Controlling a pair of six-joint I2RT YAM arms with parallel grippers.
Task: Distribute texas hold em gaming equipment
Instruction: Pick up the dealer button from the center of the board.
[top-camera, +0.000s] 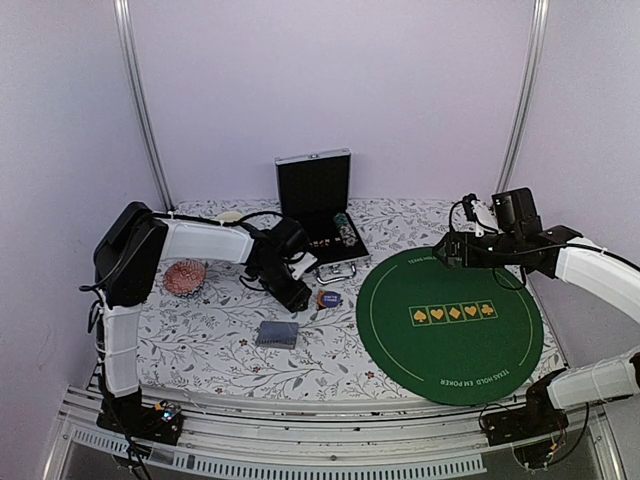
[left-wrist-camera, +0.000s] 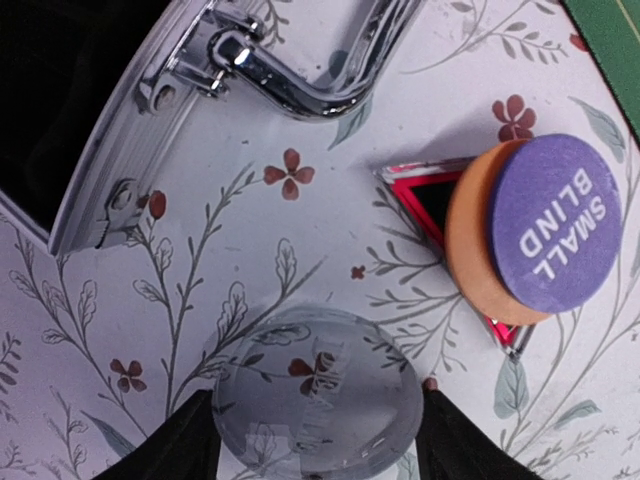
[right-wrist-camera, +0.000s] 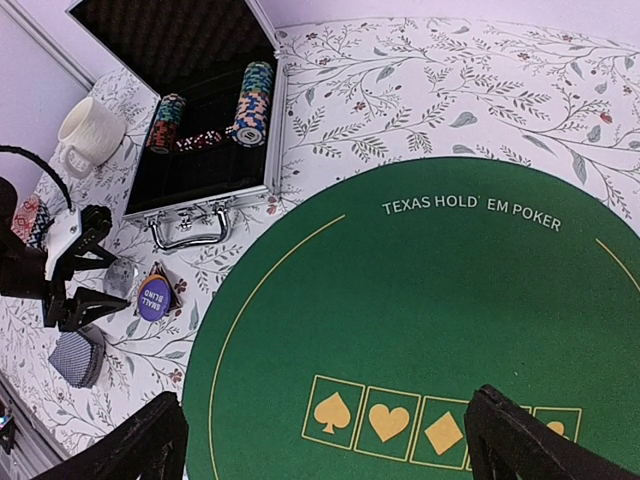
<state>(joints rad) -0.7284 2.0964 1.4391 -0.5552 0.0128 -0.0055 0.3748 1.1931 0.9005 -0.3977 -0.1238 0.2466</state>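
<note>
closest to the left wrist lens, a clear disc (left-wrist-camera: 315, 420) lies flat on the flowered table (top-camera: 200, 340), about midway along it. it is just in front of the open metal case (top-camera: 315, 190) and its chrome handle (left-wrist-camera: 300, 80), and left of the round green mat (top-camera: 450, 320). the left gripper (left-wrist-camera: 317, 395) straddles this disc, one dark finger at each side of the rim with no gap showing; whether they already bear on it i cannot tell. just beside it, toward the mat, a purple small blind button (left-wrist-camera: 555, 225) sits on an orange disc (left-wrist-camera: 465, 250), and both overlap a dark triangular marker (left-wrist-camera: 420, 195) with a red edge. the card deck (top-camera: 277, 333) lies nearer the front edge, apart from these, and the chip stacks (right-wrist-camera: 252, 100) are in the case. the right gripper (right-wrist-camera: 330, 450) hangs over the mat, fingers spread wide, holding nothing.

the disc looks like hard, smooth plastic: light and stiff, but probably slippery at the rim and thin enough that fingers riding high could slide over it. the sound hold seems to be across its full width, with the fingertips low against the cloth and squarely opposite each other, so it neither squirts sideways nor tilts on lifting.
</note>
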